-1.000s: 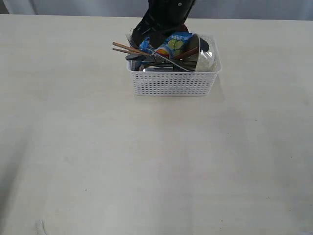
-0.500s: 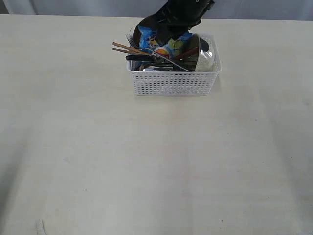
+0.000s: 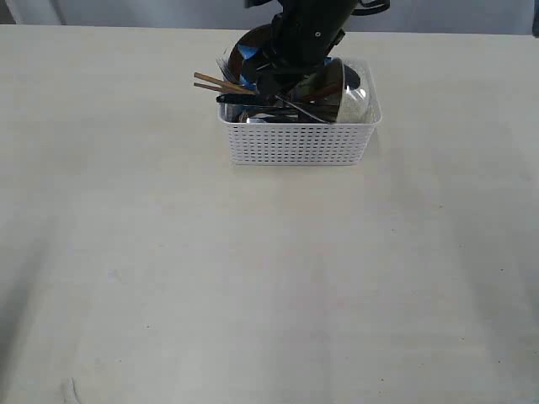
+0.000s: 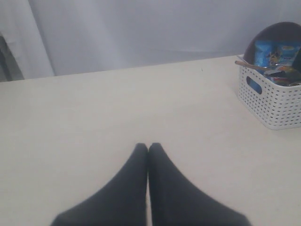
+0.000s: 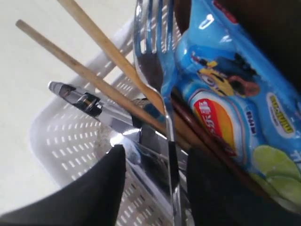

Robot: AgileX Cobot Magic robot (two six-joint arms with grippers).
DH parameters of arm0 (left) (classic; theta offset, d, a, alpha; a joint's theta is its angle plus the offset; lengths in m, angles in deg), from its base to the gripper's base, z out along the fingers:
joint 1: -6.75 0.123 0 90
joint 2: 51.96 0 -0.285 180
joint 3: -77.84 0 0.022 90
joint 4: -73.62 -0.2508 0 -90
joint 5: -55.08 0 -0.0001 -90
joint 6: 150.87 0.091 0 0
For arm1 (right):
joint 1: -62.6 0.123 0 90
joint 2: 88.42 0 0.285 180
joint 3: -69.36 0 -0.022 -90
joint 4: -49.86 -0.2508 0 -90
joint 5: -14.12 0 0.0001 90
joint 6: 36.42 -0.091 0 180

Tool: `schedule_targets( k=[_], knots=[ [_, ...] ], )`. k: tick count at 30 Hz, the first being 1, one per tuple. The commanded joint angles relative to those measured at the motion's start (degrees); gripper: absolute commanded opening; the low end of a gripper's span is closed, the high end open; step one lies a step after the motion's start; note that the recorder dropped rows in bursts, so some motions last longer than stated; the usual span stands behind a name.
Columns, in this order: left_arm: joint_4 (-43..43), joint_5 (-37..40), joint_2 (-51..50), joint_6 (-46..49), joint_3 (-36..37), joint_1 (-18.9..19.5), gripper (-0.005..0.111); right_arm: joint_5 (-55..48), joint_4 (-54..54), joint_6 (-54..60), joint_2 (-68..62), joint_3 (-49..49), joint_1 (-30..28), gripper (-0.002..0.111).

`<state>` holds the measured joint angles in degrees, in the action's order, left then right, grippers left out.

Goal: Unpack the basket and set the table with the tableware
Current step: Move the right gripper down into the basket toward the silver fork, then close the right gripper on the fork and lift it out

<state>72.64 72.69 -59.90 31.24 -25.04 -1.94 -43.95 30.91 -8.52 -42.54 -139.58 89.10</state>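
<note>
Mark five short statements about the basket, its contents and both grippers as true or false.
1. The left gripper is shut, over the table and well away from the basket. True.
2. The right gripper is shut on the blue snack bag. False: its jaws stand open, with the handle of the fork in the gap between them and the bag to one side.
3. The chopsticks poke out over the basket's rim. True.
4. The basket lies tipped on its side. False: it stands upright.
5. The fork lies on the table beside the basket. False: it is in the basket.
</note>
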Motion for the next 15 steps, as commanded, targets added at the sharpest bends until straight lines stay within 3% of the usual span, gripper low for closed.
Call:
schedule_targets(
  k=[1,15],
  knots=[
    [0.2,-0.5,0.2,-0.2,0.1,0.1,0.0,1.4,-0.1,1.6,-1.1,-0.4,-0.1,0.041],
    [0.2,-0.5,0.2,-0.2,0.1,0.1,0.0,2.0,0.4,1.9,-2.6,-0.4,-0.2,0.04]
  ],
)
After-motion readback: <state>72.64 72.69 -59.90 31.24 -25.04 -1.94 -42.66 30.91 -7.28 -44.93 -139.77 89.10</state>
